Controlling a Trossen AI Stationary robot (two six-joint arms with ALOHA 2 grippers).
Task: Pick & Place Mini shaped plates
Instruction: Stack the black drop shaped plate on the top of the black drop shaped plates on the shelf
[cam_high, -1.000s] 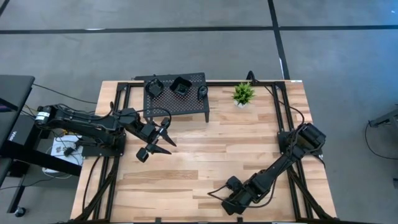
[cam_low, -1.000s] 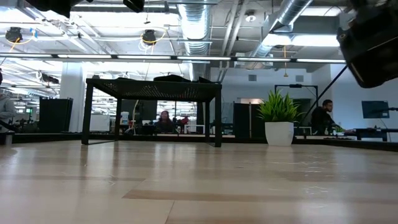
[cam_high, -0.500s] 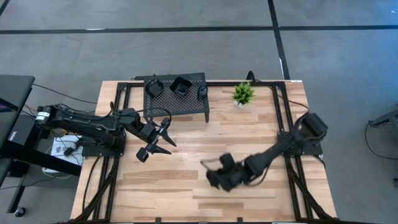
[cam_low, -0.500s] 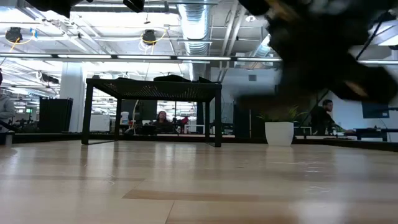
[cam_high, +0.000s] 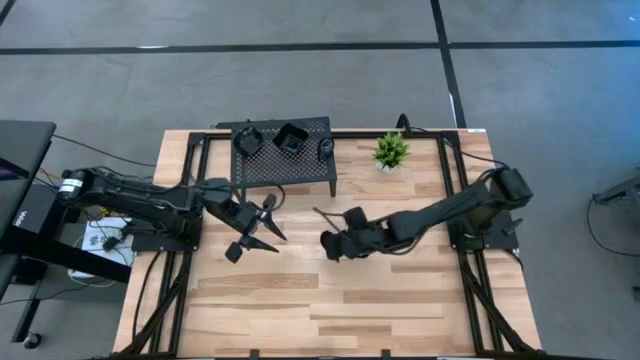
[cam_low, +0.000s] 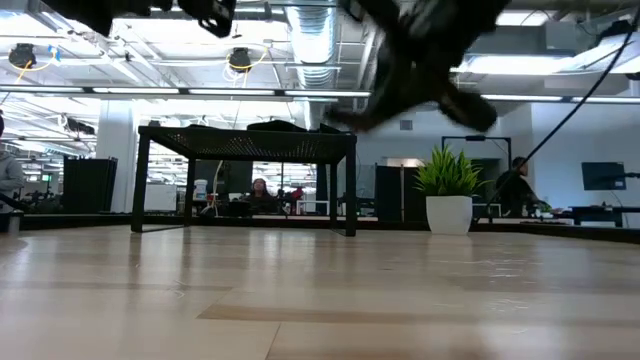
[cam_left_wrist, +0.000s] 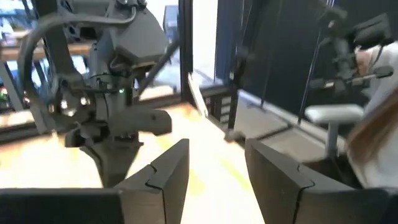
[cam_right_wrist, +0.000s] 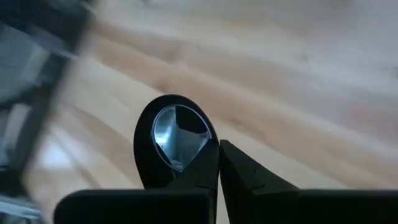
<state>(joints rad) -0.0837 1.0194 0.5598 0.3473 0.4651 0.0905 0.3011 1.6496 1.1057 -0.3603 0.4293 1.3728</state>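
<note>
The wooden table (cam_high: 400, 300) fills the lower middle of the high view, with the two dark arms reaching in from either side. The black perforated stand (cam_high: 283, 157) sits toward the far edge, and the small potted plant (cam_high: 391, 151) is beside it on the right, well apart from both grippers. On top of the stand lie three mini shaped plates (cam_high: 290, 138); their outlines merge with the dark mesh, so the exact shapes are hard to make out, and in the low view they show only as low dark humps above the stand's top. The right arm stretches from the table's right side toward the middle, its right gripper (cam_high: 333, 241) hanging above bare wood in front of the stand. In the right wrist view its fingers (cam_right_wrist: 205, 171) are pinched nearly together on the rim of a teardrop-shaped plate (cam_right_wrist: 173, 137), whose glossy hollow catches the light; the plate's near end is hidden behind the fingers. In the low view this gripper is only a dark smear high above the table. The left arm waits at the left side, its left gripper (cam_high: 250, 235) held above the wood near the stand's left leg, fingers (cam_left_wrist: 163, 174) partly open with nothing between them; the background in its wrist view is blurred
</note>
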